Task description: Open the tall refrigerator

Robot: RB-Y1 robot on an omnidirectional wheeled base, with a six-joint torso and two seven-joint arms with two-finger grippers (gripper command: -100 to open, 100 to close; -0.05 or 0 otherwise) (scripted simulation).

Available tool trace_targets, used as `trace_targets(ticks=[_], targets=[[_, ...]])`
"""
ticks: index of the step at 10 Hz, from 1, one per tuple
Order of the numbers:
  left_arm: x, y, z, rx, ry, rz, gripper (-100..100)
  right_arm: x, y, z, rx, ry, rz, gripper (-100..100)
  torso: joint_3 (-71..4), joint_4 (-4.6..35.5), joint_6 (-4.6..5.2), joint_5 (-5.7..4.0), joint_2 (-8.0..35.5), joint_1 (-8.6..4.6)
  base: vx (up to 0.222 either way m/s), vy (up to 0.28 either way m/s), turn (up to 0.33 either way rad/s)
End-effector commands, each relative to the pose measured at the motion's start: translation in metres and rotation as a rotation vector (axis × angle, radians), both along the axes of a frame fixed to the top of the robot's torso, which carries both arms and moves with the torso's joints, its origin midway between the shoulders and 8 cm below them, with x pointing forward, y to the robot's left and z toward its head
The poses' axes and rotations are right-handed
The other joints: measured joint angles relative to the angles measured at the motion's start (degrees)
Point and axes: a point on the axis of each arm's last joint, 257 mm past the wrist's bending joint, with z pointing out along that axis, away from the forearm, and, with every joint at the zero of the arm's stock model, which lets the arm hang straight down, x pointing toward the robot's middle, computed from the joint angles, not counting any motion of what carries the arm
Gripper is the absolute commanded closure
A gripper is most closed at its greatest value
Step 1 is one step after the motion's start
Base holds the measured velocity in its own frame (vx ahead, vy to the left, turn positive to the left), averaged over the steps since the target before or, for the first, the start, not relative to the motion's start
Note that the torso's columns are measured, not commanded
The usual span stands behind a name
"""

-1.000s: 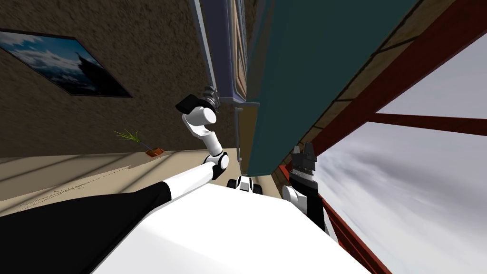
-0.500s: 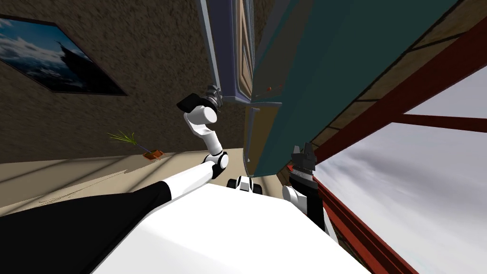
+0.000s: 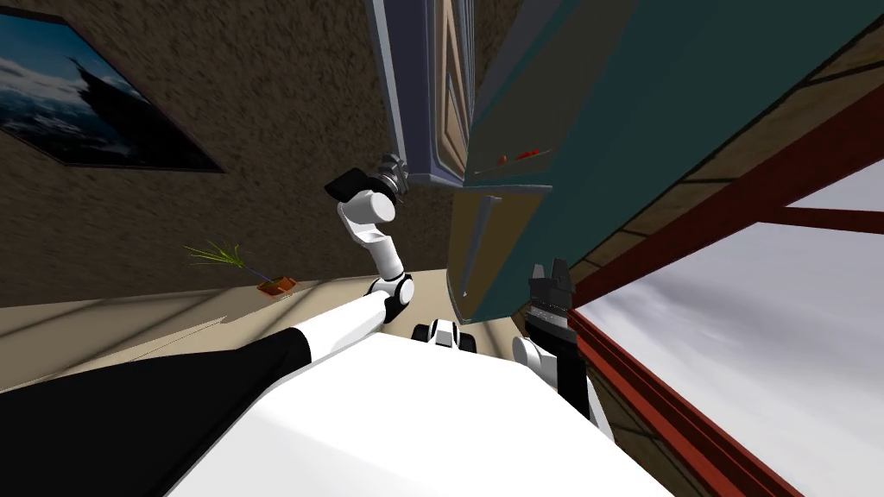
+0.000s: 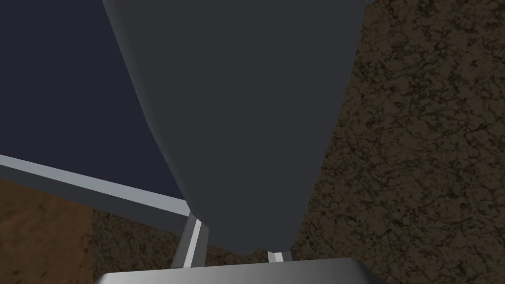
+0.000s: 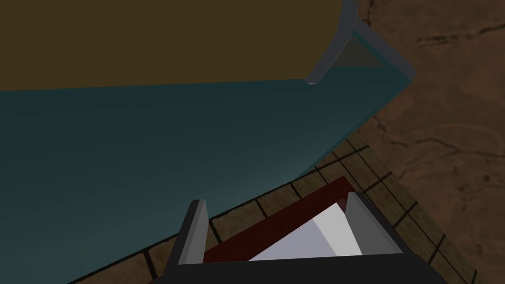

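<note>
Our left gripper (image 3: 393,173) is clamped on the handle (image 4: 236,123), a broad dark grey bar whose sides its two fingers (image 4: 194,241) press. The handle belongs to the upper door (image 3: 410,86) of the teal fridge (image 3: 621,95). Over the last second the gap between that door and the fridge body has widened, and two small red things (image 3: 522,155) now show on a shelf edge just inside the fridge. Part of the shift is our own turning, since the wall beside the fridge slid too. We judge the door is partly open and the pull needs to go on. Our right gripper (image 5: 278,217) hangs released, fingers spread, low beside the fridge, near its brown lower door (image 3: 462,259), which looks shut. The upper door's top is cut off by the frame, its hinge is out of sight, and most of the fridge's inside is hidden. The red things are too small to name, and the handle covers the left fingertips.
</note>
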Motion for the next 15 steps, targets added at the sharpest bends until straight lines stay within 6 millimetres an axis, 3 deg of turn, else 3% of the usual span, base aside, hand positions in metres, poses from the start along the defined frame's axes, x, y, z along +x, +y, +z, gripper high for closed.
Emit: trace_targets(ticks=[1,6,11,12,13,15], targets=[[-0.001,-0.017,0.004,0.002,-0.009,-0.049,100,0.0,0.0,0.0,0.0,0.0,0.0,0,-0.3,0.1,0.2,-0.05,-0.3,0.25,0.068,0.299,-0.054],[-0.003,-0.057,0.006,0.0,-0.016,-0.168,100,0.0,0.0,0.0,0.0,0.0,0.0,0,-0.2,0.0,0.21,-0.24,-0.2,-0.53,0.098,0.311,-0.078],[-0.009,-0.095,0.008,-0.001,-0.021,-0.288,100,0.0,0.0,0.0,0.0,0.0,0.0,0,-0.1,0.1,0.29,-0.28,0.0,-0.46,0.11,0.361,-0.093],[0.001,-0.084,-0.001,-0.005,0.003,-0.258,100,0.0,0.0,0.0,0.0,0.0,0.0,0,-0.2,0.2,0.28,-0.23,-0.1,-0.28,0.061,0.208,-0.022],[-0.003,-0.093,0.001,-0.006,-0.002,-0.289,100,0.0,0.0,0.0,0.0,0.0,0.0,0,0.1,0.0,0.0,-0.11,0.2,-0.65,0.092,0.168,-0.033],[-0.007,-0.101,0.002,-0.007,-0.005,-0.318,100,0.0,0.0,0.0,0.0,0.0,0.0,0,-0.1,0.1,0.22,-0.13,0.0,-0.09,0.136,0.283,-0.099]])
